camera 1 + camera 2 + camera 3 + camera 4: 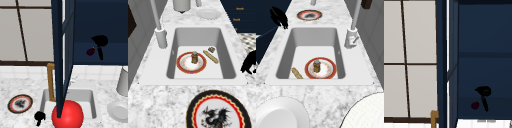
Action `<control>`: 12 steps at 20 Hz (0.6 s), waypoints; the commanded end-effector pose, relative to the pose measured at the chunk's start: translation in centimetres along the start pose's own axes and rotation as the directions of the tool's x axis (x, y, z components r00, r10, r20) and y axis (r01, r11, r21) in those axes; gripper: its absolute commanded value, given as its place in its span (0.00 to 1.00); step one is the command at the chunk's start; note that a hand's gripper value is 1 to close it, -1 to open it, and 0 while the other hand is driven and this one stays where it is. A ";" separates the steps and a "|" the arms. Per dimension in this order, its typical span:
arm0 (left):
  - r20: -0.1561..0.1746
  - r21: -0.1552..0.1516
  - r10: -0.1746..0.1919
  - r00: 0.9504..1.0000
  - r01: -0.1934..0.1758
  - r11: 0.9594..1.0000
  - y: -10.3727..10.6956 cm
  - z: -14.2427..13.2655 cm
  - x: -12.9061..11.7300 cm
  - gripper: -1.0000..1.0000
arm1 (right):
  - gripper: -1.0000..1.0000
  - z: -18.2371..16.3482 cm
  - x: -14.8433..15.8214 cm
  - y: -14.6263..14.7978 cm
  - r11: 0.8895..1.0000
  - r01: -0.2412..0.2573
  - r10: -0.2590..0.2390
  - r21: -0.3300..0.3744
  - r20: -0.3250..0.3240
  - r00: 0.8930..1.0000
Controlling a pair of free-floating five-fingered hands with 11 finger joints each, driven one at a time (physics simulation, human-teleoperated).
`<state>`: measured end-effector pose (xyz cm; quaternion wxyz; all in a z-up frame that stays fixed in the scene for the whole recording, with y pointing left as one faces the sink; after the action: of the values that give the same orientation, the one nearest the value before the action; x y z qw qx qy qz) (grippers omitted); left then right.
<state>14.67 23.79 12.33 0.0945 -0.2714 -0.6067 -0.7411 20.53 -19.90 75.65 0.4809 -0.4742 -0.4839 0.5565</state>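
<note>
Eggplant-like dark purple thing (90,51) sits on the lower shelf of the open blue cabinet (100,20) in the front view, just to the left of and slightly below the right hand (100,41). That hand is up inside the cabinet with a thin dark part running down from it; whether its fingers are spread or curled I cannot tell. The left hand (39,116) hangs low at the front edge of the tabletop (15,85), well apart from the cabinet, near the patterned plate (20,103) and left of a big red ball (67,115). The cabinet door (61,50) stands edge-on between the two hands.

From the left side, a black hand (249,62) (the left one, by its place near the patterned plate (219,112)) hovers off the front rim of the sink (228,50). In the basin lie a red-rimmed plate (191,62) with a small jar (194,57) on it and a breadstick (210,56) beside it.

From the right side, the same hand (279,16) floats beyond the sink's far corner, fingers drooping loosely.

In the upper view, the purple thing (475,105) lies low and left of the right hand (484,91), close by but not clearly touching; it looks roundish, with no clear long axis.
</note>
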 end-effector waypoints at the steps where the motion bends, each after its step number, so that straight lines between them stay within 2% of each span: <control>1: 0.000 0.000 0.000 1.000 0.000 1.000 0.0 0.0 0.0 0.50 | 0.00 -2.4 -0.2 0.5 1.000 -0.005 0.004 0.012 0.072 0.997; 4: 0.000 0.000 0.000 1.000 0.000 1.000 0.0 0.0 0.0 0.50 | 0.00 -2.9 -0.2 1.0 0.999 -0.007 0.003 0.034 0.125 0.992; 7: 0.000 0.000 0.000 1.000 0.000 1.000 0.0 0.0 0.0 0.50 | 0.00 -2.9 -0.3 1.5 0.999 -0.011 0.002 0.046 0.188 0.982; 12: 0.000 0.000 0.000 1.000 0.000 1.000 0.0 0.0 0.0 0.50 | 0.00 -3.0 -0.4 2.4 0.998 -0.016 -0.004 0.066 0.288 0.958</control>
<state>14.67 23.79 12.33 0.0945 -0.2714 -0.6067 -0.7411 23.39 -20.21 73.72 0.4339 -0.4129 -0.5224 0.6070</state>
